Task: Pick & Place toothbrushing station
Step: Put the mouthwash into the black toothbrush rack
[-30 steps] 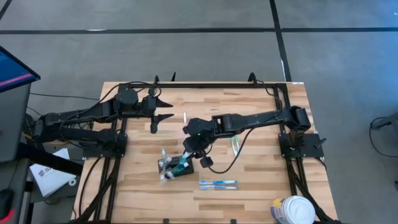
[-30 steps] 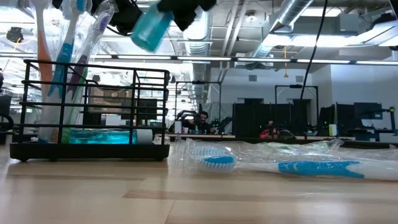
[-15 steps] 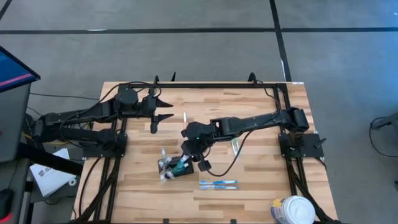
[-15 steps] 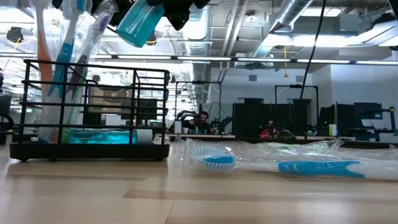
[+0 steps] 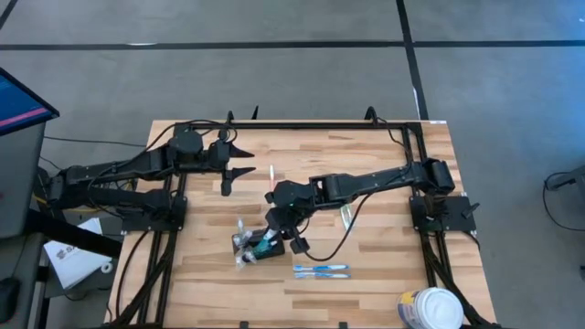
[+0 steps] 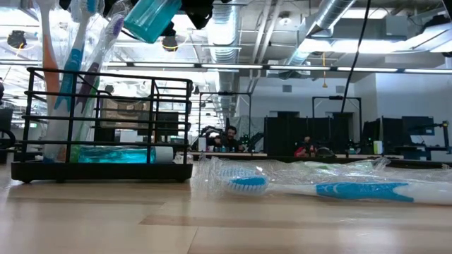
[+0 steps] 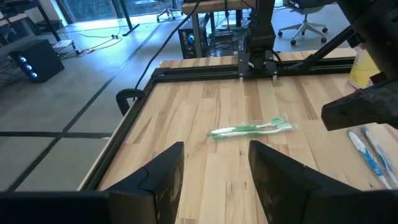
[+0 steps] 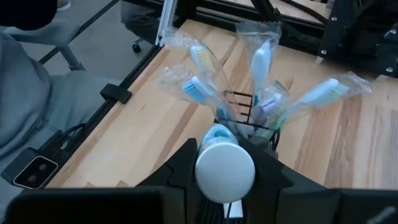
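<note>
From above, my right tool (image 5: 277,230) hangs over the toothbrush holder (image 5: 260,247) at the surface's (image 5: 384,274) middle. Level view: a teal bottle (image 6: 145,17) hangs above the holder. Right wrist view: my fingers clamp that bottle's white cap. Left tool (image 7: 211,168) waits apart, empty.

Holder (image 5: 259,248) stands mid-table, toothbrushes (image 8: 202,93) upright in it. Right gripper (image 5: 279,233) above it holding a tube (image 6: 150,15). Two wrapped toothbrushes (image 5: 321,270) lie right of the holder.
</note>
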{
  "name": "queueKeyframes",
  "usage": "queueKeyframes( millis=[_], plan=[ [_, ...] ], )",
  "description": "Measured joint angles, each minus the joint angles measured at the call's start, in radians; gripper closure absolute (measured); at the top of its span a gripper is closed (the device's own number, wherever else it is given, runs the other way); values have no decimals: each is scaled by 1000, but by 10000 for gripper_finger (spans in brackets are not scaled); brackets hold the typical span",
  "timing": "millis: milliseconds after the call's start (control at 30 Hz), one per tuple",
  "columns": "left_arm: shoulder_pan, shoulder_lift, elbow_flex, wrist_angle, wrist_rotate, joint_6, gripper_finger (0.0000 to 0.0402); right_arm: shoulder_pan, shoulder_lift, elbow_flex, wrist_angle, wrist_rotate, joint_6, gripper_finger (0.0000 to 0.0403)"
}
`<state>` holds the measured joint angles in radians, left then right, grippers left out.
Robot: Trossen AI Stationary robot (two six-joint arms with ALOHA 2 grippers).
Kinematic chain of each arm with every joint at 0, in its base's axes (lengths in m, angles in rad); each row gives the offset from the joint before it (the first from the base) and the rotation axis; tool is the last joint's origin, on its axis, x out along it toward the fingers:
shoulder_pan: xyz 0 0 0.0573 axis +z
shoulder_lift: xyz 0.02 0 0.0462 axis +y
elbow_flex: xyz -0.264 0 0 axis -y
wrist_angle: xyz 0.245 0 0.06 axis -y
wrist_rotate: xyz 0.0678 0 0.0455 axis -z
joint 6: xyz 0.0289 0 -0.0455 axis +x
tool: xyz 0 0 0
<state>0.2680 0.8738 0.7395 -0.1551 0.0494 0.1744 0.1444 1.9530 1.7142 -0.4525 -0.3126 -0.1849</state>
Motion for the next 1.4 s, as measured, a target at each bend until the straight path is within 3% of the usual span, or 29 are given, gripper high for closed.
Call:
queueKeyframes(
  millis=[667, 1400],
  plan=[
    [0, 0, 0, 0, 0, 0, 224, -2, 134, 71, 0, 0, 13, 319],
    [0, 0, 0, 2, 0, 0, 224, -10, 148, 116, -51, 29, 2, 319]
  ],
)
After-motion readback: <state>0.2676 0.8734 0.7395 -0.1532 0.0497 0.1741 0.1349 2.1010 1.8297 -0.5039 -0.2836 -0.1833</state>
